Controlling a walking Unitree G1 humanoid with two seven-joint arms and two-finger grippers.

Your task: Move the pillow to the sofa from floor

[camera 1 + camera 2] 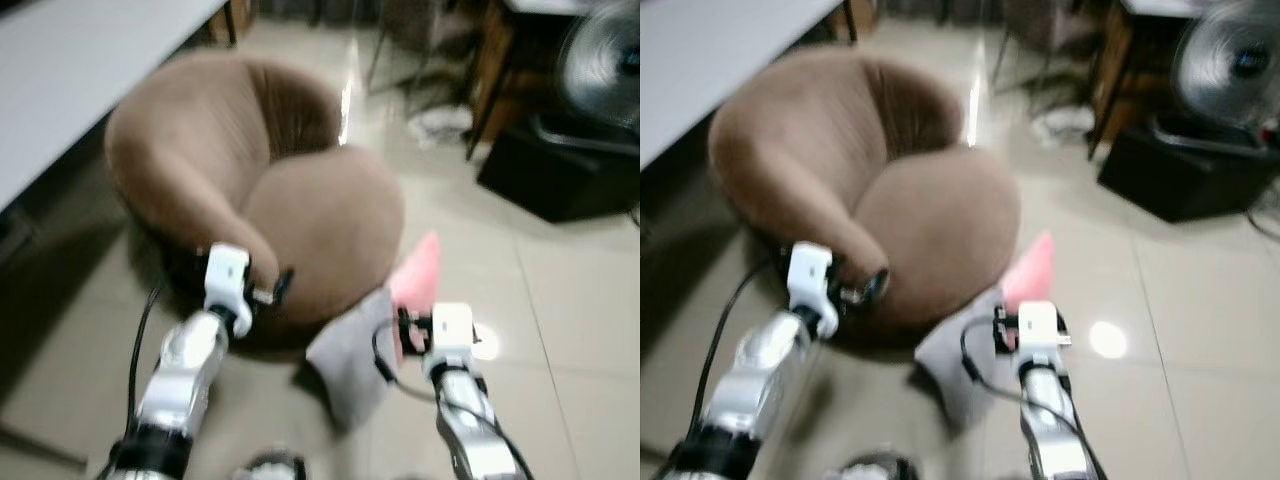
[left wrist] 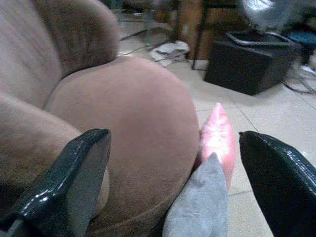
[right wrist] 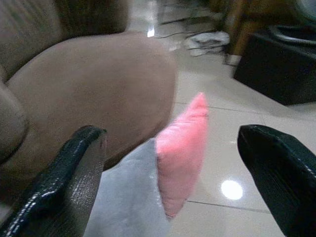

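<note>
The pillow (image 3: 180,153), pink on one face and grey on the other, stands on edge on the tiled floor (image 1: 570,300), leaning against the front of the round brown sofa (image 1: 320,225) at its right side. Its pink tip points up beside the seat cushion and its grey side spreads out toward the robot. No label or writing can be read on it, nor on anything around it.

The right claw (image 3: 173,192) is just short of the pillow, its two black fingers (image 3: 74,182) spread wide with the pillow showing in the gap between them; it has hold of nothing. From the head views the right arm reaches forward with its white wrist block right at the pillow's near edge, though the blur makes it hard to say whether anything touches.

The left claw (image 2: 173,182) is held out toward the sofa's front edge, near the left armrest, also spread wide and with nothing in it. Past its fingers (image 2: 69,182) the seat cushion bulges out, and the pillow is wedged down by the cushion's side.

Behind the sofa, to the right, a black box (image 1: 560,170) sits on the floor with a fan (image 1: 600,65) above it. A pale desk (image 1: 70,70) edge runs along the upper left, over the sofa's back
</note>
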